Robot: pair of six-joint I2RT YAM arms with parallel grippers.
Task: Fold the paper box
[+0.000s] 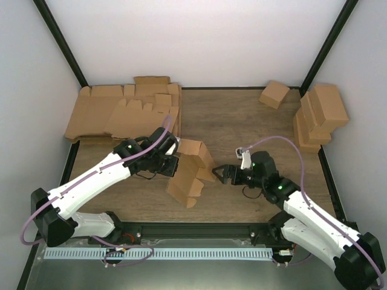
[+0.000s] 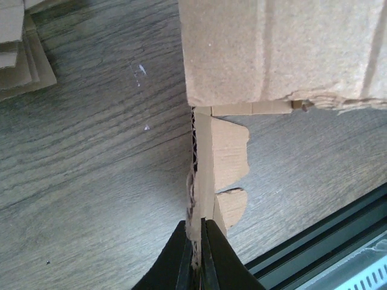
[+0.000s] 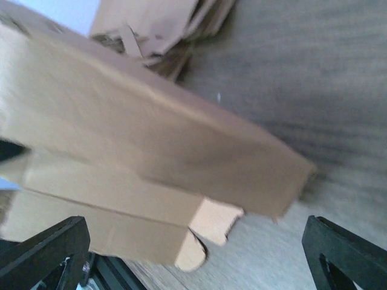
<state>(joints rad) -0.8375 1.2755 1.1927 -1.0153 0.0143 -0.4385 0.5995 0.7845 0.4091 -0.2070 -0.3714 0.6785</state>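
Paper box stands half-formed a little toward 6 o'clock from the middle of the desk, between the two arms, with its panels raised and tilted and loose flaps hanging at its 5 o'clock side. The left pincer is pressed together on a thin cardboard edge of the paper box. In the left wrist view the corrugated edge runs straight up out of the closed fingers. I read this pinch as an anchor that holds one wall upright so the far side can be worked.

The right pincer sits at the box's 3 o'clock side, spread wide. In its wrist view both fingers frame the long panel and a tabbed flap without touching them, as far as the blurred picture shows. It looks poised to push or take that flap.

The widest open stretch of wood lies toward 12 and 1 o'clock of the box. A stack of flat blanks lies at 10 o'clock, just beside the left wrist and near the box's upper corner, so a swing that way is cramped. Finished boxes are piled at 2 o'clock, well apart, with a single box near 1 o'clock. The black rail at 6 o'clock is near the box's lowest corner but leaves a clear gap.
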